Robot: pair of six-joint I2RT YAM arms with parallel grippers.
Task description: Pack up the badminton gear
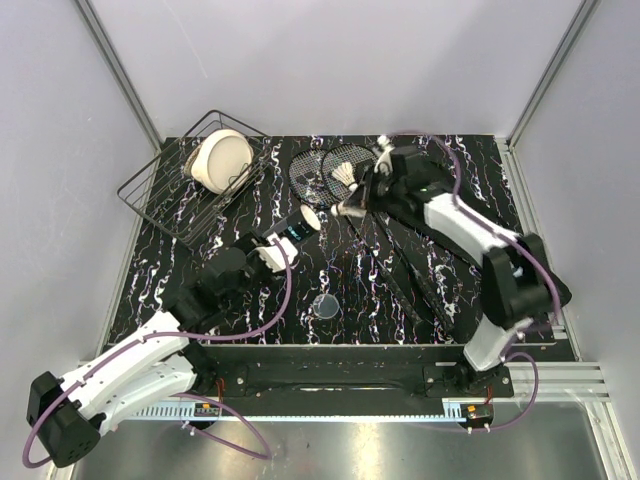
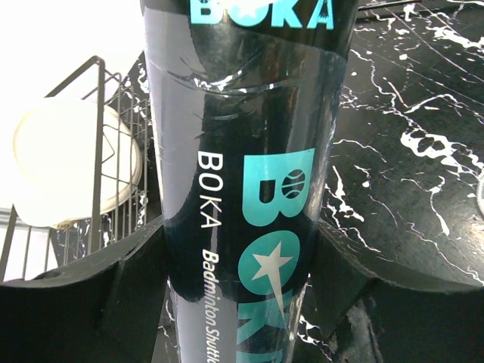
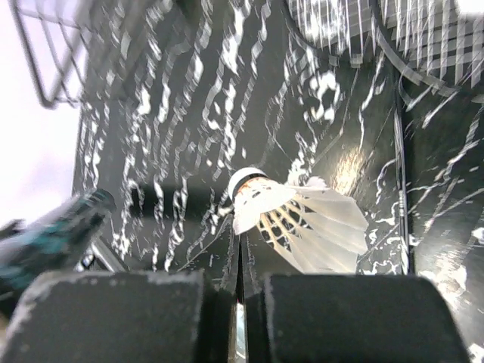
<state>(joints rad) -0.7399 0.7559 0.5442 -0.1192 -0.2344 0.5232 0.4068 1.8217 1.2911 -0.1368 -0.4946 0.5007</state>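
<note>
Left claw [image 2: 242, 272] clamps shuttle tube [image 2: 242, 151], BOKA legible wrist-only; right claw [image 3: 240, 283] pinches shuttlecock [image 3: 295, 219].

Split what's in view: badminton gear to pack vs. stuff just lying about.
Gear: shuttle tube, shuttlecock, second shuttlecock on the racket heads, two rackets, racket bag.
Lying about: wire basket, cream bowl inside it, small clear disc.
</note>
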